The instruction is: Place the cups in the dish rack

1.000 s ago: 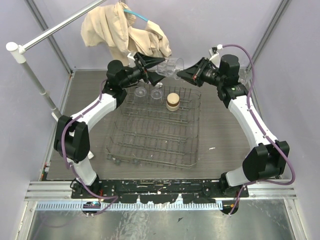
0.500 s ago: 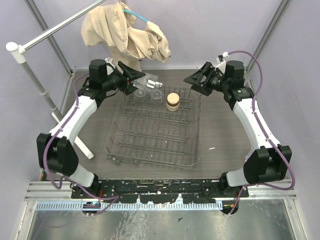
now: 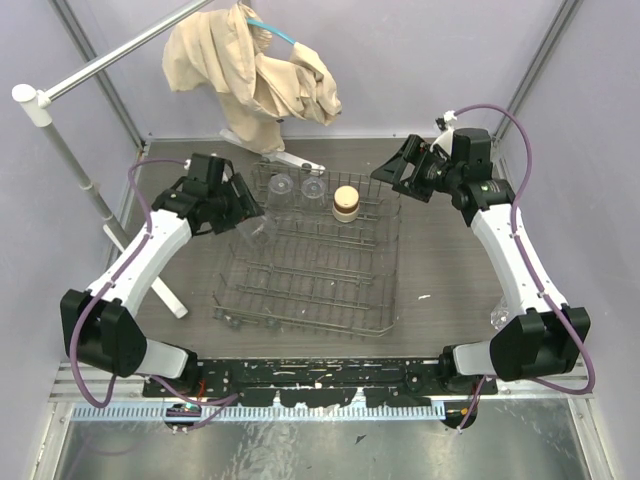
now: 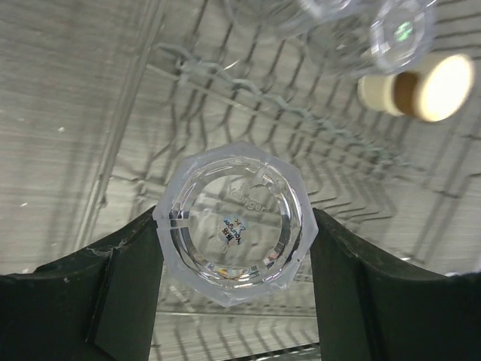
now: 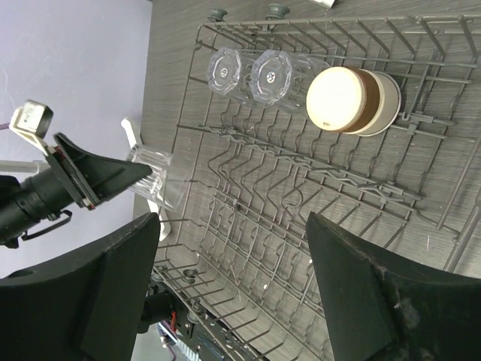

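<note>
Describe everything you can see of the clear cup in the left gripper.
The clear cup is a small see-through tumbler with a faceted, many-sided outline and a small printed sticker at its centre. The left wrist camera sees it end-on, pinched on opposite sides by the fingers of the left gripper. It lies tipped sideways, sticking out past the fingertips, in the air over the left edge of the dish rack. Only the fingers appear to touch it.

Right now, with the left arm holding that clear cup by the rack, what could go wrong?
The clear cup is pinched only by its smooth sides in the left gripper, so it might slip. It hangs near the left rim of the dish rack; released here, it could catch the wires, tip, or roll outside.
</note>
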Controlling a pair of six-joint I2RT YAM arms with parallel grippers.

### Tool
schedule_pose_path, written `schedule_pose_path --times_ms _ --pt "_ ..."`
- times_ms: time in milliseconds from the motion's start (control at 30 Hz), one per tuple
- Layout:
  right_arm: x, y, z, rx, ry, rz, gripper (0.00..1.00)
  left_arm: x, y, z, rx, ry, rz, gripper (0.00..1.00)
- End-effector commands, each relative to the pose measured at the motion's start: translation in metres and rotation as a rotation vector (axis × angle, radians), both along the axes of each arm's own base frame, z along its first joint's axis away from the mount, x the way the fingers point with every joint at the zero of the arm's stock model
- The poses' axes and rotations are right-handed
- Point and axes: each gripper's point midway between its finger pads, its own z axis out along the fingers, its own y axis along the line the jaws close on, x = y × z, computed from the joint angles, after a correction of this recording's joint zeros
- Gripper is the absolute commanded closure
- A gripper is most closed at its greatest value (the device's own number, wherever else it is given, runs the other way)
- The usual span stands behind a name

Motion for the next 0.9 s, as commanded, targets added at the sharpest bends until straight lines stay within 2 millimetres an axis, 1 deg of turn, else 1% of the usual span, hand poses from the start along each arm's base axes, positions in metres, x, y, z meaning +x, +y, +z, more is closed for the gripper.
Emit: schedule_pose_path --times_ms 0,133,333,600,867 --pt "-0.006 -0.001 0.018 -0.017 -0.081 0.008 0.15 -0.007 0.016 -0.011 0.221 -0.034 -0.016 1.0" --pt "-0.009 -0.001 0.018 -0.013 -0.083 0.014 0.15 -0.005 0.02 -0.019 0.289 -0.044 -0.007 1.0" --pt "-0.014 -0.001 0.016 -0.014 -0.081 0.015 0.15 0.004 0.034 -0.024 0.382 -0.066 0.011 1.0" --pt "-0.015 -0.002 0.016 -0.014 -0.083 0.014 0.15 0.017 0.024 -0.036 0.378 -0.07 -0.016 1.0" --pt "-0.014 -0.003 0.013 -0.017 -0.077 0.013 0.15 0.023 0.016 -0.047 0.377 -0.065 -0.035 1.0"
